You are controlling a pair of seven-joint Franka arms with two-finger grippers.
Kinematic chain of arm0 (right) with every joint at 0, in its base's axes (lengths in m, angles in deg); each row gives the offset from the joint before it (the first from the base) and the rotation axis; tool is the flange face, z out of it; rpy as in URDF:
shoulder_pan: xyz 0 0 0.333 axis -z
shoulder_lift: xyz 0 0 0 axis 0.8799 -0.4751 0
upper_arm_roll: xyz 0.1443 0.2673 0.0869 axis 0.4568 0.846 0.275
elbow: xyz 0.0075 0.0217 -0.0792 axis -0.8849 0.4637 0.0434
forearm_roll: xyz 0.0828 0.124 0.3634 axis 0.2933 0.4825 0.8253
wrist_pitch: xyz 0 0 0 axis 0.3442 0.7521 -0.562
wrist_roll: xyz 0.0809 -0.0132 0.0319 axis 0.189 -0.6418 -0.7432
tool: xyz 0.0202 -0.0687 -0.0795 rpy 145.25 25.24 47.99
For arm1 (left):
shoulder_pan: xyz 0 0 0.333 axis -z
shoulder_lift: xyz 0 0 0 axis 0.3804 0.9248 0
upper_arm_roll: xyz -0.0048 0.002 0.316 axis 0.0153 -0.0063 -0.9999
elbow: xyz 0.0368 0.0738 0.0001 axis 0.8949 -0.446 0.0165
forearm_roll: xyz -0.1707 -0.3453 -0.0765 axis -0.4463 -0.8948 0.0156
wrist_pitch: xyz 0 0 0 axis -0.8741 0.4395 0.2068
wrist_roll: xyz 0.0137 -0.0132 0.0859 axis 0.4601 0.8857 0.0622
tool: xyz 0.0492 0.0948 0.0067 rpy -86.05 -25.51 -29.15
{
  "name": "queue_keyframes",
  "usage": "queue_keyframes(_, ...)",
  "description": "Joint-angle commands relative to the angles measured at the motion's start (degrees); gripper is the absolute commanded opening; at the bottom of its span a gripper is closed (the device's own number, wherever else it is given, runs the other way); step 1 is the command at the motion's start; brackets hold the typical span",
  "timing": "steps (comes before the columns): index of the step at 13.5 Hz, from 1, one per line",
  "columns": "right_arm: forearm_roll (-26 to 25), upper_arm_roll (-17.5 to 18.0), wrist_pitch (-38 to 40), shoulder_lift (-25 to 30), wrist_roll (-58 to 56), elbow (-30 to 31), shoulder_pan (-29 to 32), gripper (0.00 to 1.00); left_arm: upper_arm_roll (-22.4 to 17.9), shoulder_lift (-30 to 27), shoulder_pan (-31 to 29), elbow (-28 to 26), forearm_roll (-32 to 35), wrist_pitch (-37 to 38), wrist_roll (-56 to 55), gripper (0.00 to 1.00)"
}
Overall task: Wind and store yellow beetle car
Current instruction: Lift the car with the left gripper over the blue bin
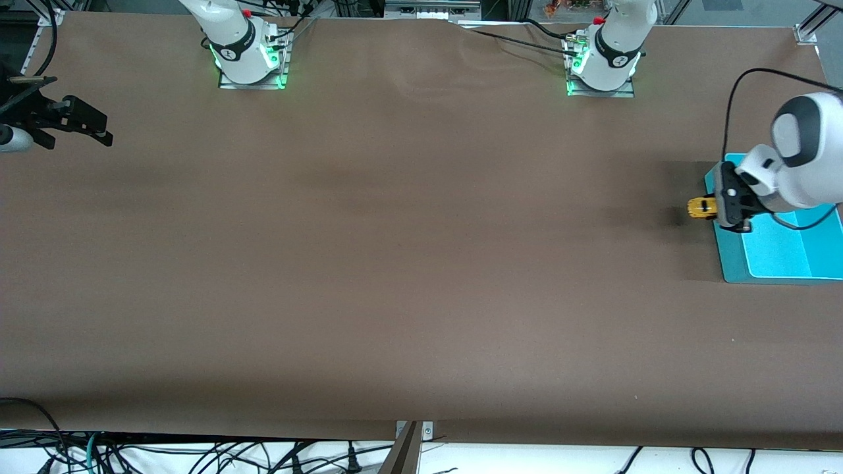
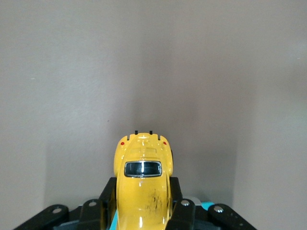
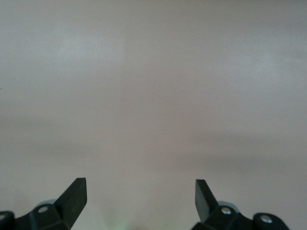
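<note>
The yellow beetle car (image 1: 701, 208) is held in my left gripper (image 1: 716, 209) at the left arm's end of the table, beside the edge of a teal tray (image 1: 731, 266). In the left wrist view the car (image 2: 142, 184) sticks out between the two black fingers (image 2: 108, 196), which are shut on its sides, with brown table below it. My right gripper (image 1: 99, 131) is open and empty, up over the right arm's end of the table. In the right wrist view its fingers (image 3: 76, 194) stand wide apart over bare table.
The teal tray has a lighter blue inner part (image 1: 787, 253) and lies partly under the left arm. A black cable (image 1: 741, 85) loops over the table near the left arm. Both arm bases (image 1: 247, 56) stand along the edge farthest from the front camera.
</note>
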Motion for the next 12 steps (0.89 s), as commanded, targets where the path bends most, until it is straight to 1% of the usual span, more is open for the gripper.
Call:
queue_keyframes(1,-0.4,0.1,1.6,-0.5,-0.1,-1.8,0.3,1.0,-1.3,2.8,-4.0,4.3,4.3,2.5,1.5,0.16)
queue_keyframes(4,-0.4,0.1,1.6,-0.5,-0.2,-1.8,0.3,1.0,-1.4,8.4,-9.5,8.3,5.4,2.4,6.8,0.16)
queue_keyframes(6,-0.3,0.2,1.6,-0.5,-0.2,-1.8,0.3,1.0,-1.4,13.1,-12.3,11.5,8.8,2.1,8.7,0.17)
queue_keyframes(7,-0.3,0.2,1.6,-0.5,-0.2,-1.8,0.2,1.0,-1.4,15.2,-13.4,12.5,10.0,0.5,8.7,0.17)
queue_keyframes(8,-0.3,0.2,1.6,-0.6,-0.2,-1.8,0.2,1.0,-1.4,16.9,-14.5,12.6,10.4,-2.2,8.8,0.17)
queue_keyframes(10,-0.3,0.1,1.6,-0.5,-0.2,-1.9,0.3,1.0,-1.4,20.0,-16.7,12.5,10.6,-6.2,9.2,0.22)
queue_keyframes(12,-0.3,0.1,1.6,-0.5,-0.2,-1.9,0.3,1.0,-1.3,22.1,-16.7,12.6,13.1,-7.2,10.3,0.22)
